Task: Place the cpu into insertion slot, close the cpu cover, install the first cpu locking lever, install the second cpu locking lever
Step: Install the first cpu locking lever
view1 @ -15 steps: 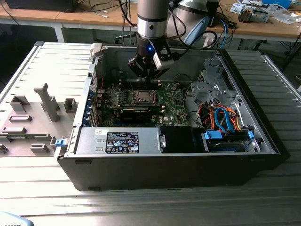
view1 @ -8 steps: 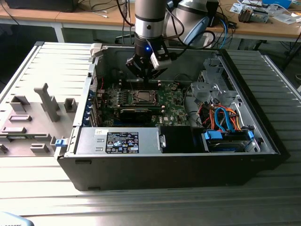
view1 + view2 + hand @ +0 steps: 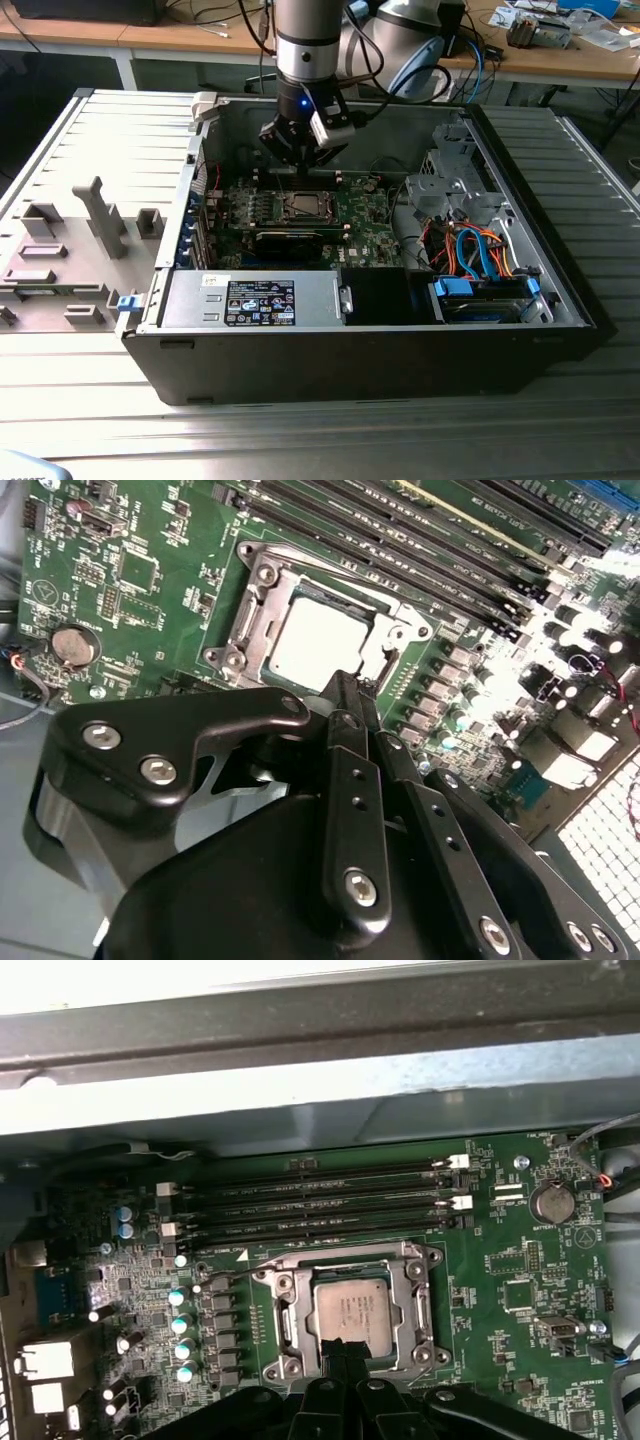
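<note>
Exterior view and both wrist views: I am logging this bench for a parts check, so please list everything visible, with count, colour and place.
computer case: one, dark grey, open on the slatted bench.
motherboard: one, green, on the case floor.
cpu: one, silver-grey, seated in the insertion slot.
insertion slot: one, silvery rim, mid-board beside the memory slots.
cpu cover: one, silvery frame, lying around the chip.
memory slots: four, black, between the slot and the case wall.
coin battery: one, silver, near a board edge.
power supply: one, grey, front of the case.
cables: several, orange and blue, at the exterior view's right.
fixture tray: one, grey, at the exterior view's left.
claw: one, black, fingertips close together at the slot's edge.
</note>
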Robot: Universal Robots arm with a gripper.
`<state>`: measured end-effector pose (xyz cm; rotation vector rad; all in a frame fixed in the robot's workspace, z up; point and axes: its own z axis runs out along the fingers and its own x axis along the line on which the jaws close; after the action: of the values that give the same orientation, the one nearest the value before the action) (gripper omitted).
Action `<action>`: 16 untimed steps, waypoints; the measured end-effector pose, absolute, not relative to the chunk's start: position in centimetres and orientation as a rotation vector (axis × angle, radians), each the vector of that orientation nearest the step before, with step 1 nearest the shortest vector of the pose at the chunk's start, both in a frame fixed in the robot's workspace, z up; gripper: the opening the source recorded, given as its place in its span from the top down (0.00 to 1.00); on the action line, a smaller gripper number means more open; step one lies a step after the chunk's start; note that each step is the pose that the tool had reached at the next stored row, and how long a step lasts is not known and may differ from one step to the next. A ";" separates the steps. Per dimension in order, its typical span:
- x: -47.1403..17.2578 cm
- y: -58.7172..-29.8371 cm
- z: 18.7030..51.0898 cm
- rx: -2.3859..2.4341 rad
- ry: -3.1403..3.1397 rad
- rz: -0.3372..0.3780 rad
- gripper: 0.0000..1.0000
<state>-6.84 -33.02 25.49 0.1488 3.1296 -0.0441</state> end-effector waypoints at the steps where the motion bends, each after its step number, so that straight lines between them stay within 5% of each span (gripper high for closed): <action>1: -6.9 -33.0 25.5 0.149 3.130 -0.044 0.89; 16: -8.2 -33.0 25.5 0.149 3.130 -0.044 0.89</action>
<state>-8.22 -32.98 25.49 0.1487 3.1296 -0.0442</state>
